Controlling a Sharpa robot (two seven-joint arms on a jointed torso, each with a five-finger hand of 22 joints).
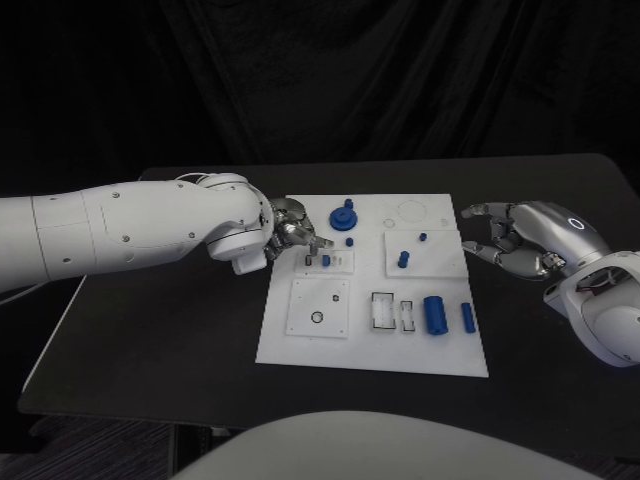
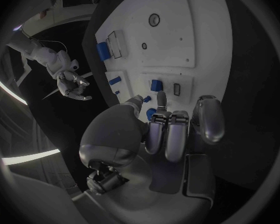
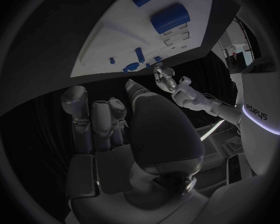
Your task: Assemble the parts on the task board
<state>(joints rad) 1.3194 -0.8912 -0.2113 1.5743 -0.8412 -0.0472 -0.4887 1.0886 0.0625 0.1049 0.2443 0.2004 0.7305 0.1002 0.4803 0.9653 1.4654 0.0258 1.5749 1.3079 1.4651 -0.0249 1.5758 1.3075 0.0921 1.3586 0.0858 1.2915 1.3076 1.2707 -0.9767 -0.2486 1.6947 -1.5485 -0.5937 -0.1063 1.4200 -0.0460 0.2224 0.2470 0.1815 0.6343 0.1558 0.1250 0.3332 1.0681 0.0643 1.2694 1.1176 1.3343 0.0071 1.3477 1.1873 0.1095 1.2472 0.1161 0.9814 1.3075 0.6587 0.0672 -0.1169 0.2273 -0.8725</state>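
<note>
Head view shows the left hand (image 1: pixel 294 232) over the task board (image 1: pixel 299 345)'s upper-left corner, fingers reaching toward a small blue peg (image 1: pixel 325 260), though any hold is unclear, while the right hand (image 1: pixel 515 243) hovers empty, loosely curled, beside the board; seating that peg seems next.

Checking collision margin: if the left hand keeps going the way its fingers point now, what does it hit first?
Probably the small blue peg standing on the task board, just ahead of the left hand; its fingertips point at it in the wrist view. The height of the fingers over the board is unclear.
</note>
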